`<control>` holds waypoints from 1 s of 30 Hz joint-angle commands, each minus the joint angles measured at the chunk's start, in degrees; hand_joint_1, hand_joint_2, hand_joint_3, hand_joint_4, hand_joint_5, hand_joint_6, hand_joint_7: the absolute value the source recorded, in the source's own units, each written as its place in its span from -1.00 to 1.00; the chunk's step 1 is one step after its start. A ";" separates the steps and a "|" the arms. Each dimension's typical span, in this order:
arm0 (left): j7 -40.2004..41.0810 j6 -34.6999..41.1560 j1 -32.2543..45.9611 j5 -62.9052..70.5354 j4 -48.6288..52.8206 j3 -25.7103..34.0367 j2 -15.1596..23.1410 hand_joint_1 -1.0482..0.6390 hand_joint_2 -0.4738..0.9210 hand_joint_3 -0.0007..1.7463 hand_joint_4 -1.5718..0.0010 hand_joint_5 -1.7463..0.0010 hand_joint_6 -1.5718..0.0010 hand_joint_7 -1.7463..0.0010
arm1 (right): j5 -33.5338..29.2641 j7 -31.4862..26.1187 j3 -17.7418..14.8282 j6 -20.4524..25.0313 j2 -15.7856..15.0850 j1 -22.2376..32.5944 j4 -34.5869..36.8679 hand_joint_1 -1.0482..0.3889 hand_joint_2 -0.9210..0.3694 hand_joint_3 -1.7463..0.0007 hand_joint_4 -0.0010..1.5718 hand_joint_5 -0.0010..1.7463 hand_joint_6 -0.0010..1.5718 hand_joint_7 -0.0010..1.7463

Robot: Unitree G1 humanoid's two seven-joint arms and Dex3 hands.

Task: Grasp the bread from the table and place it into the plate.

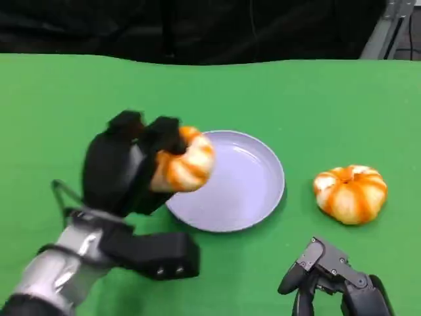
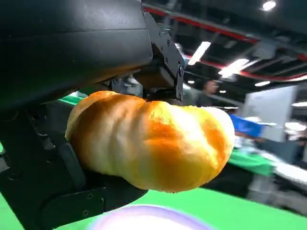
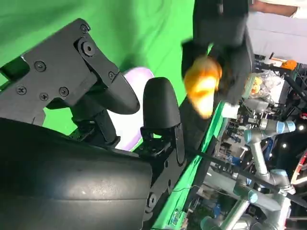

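Left hand [image 1: 131,164] grips a bread [image 1: 184,160], fingers wrapped over its top and back, and holds it in the air above the near-left rim of the plate [image 1: 256,197]; bread clear of the table [image 1: 329,99], not touching the plate. Left wrist view: the bread [image 2: 153,143] is a golden, ridged roll, darker orange along the ridges, pale at the far end, clamped between the black fingers [image 2: 163,52] above and below; the lilac plate [image 2: 144,218] edge lies blurred beneath it. The plate is lavender, round, shallow, sitting flat on the green table near centre. A second bread [image 1: 350,193], same striped orange-and-white look, lies on the table to the right of the plate, well apart from it. Right hand [image 1: 329,280] sits low at the near right edge, near the second bread but not touching it, holding nothing, fingers apart. Right wrist view: right hand fingers [image 3: 160,115] apart with nothing between them; left hand [image 3: 220,28] with its bread [image 3: 204,86] seen across the table. No readable writing, labels or brand marks on bread, plate, or hands; background items too blurred to read.
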 commanded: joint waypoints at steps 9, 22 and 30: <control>-18.45 8.34 -10.81 -3.77 11.04 -4.08 -6.46 0.03 0.23 0.22 -0.02 -0.98 -0.03 -0.44 | 0.88 0.30 0.00 0.68 -0.34 0.79 -1.43 0.39 -0.22 -0.85 0.04 1.00 -0.29 1.00; -53.19 28.21 -10.68 -3.94 -1.34 -7.52 -5.14 -0.93 1.00 -0.43 1.00 0.97 0.91 0.97 | 1.07 0.73 -0.01 1.20 -0.38 1.09 -2.34 0.40 -0.21 -0.82 0.03 1.00 -0.27 0.99; -55.72 27.87 -5.07 -7.38 -12.58 -4.48 -0.31 -0.93 1.00 -0.41 0.96 0.98 0.91 0.97 | 1.68 0.97 -0.40 1.33 -0.47 1.00 -2.28 0.39 -0.20 -0.83 0.03 1.00 -0.26 0.99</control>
